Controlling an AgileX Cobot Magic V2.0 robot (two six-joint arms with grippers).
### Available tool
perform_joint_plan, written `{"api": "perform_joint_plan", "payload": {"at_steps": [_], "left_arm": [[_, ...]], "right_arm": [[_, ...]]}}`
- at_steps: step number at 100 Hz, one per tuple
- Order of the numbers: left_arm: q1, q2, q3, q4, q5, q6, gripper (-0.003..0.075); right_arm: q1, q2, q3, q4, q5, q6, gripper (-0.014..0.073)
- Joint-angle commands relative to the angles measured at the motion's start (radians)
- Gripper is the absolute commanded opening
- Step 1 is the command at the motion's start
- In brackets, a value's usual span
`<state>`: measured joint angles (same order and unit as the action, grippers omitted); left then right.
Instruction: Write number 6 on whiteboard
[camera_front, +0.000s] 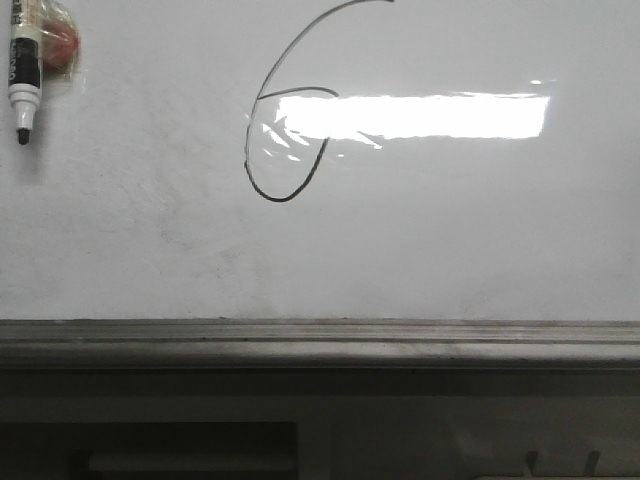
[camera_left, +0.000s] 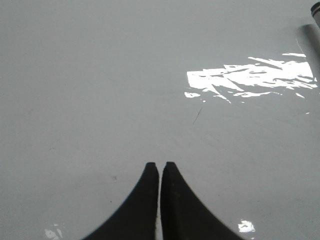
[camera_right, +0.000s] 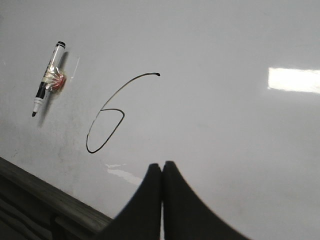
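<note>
Whiteboard (camera_front: 480, 240) carries a finished-looking 6 (camera_front: 285, 150): closed oval loop, long tail curving up and right, running out of the front view's top edge. Right wrist view shows the whole stroke, tail ending in a small dot. Glare patch overlaps the loop's right side and washes out the line there. Judgement: writing is done; nothing of the figure looks left to draw.

Marker (camera_front: 24, 75) sits on the board at far left, well apart from the 6, tip pointing down, cap off, with a red blob and clear wrap around its barrel. It appears stuck to the board; neither hand is on it.

Left hand (camera_left: 160, 165): fingers pressed together, only a hairline between them, holding nothing. It faces bare board, with glare and a faint short scratch beyond it.

Right hand (camera_right: 162, 164): fingers likewise pressed together, empty. It points at the board from below and right of the 6, with the grey ledge (camera_right: 55, 197) to its lower left.

Neither arm shows in the front view, so both look pulled back from the board.
</note>
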<state>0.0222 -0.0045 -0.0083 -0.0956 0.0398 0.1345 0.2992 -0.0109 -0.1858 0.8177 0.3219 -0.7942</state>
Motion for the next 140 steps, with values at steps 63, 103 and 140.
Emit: {"api": "perform_joint_plan", "payload": {"at_steps": [63, 103, 140], "left_arm": [[-0.074, -0.031, 0.05, -0.021, -0.051, -0.014, -0.002], [-0.074, -0.031, 0.048, -0.021, -0.051, -0.014, -0.002], [-0.074, -0.031, 0.048, -0.021, -0.051, -0.014, -0.002]], "right_arm": [[-0.009, 0.01, -0.025, 0.019, -0.062, -0.008, -0.0065], [-0.009, 0.01, -0.025, 0.019, -0.062, -0.008, -0.0065], [-0.009, 0.01, -0.025, 0.019, -0.062, -0.008, -0.0065]]}}
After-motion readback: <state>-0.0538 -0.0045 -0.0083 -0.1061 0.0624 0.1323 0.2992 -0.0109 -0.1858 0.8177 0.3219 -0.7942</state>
